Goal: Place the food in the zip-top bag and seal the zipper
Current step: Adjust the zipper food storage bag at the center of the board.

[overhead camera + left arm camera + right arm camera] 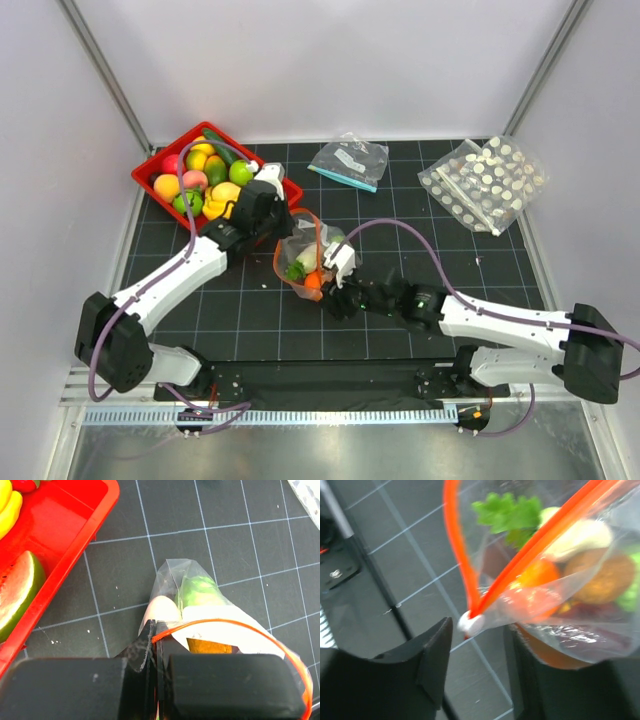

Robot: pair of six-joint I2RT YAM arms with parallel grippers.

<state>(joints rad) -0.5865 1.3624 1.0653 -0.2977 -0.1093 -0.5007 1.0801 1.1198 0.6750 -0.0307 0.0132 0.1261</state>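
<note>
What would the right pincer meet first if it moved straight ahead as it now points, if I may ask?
Most likely the white slider on the zipper, just ahead of the right pincer; depth is unclear.

The top camera looks steeply down from behind both bases over the whole mat point(250, 320), while each wrist camera peers close past the left gripper point(154, 645) or right gripper point(480, 630) at the zip-top bag point(300, 250), shared by all three, the right view blurred, perhaps tilted.

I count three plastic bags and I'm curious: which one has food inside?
The clear bag with the orange-red strip: colourful toy food shows through it. The teal-strip bag and white-dotted bag lie farther back.
</note>
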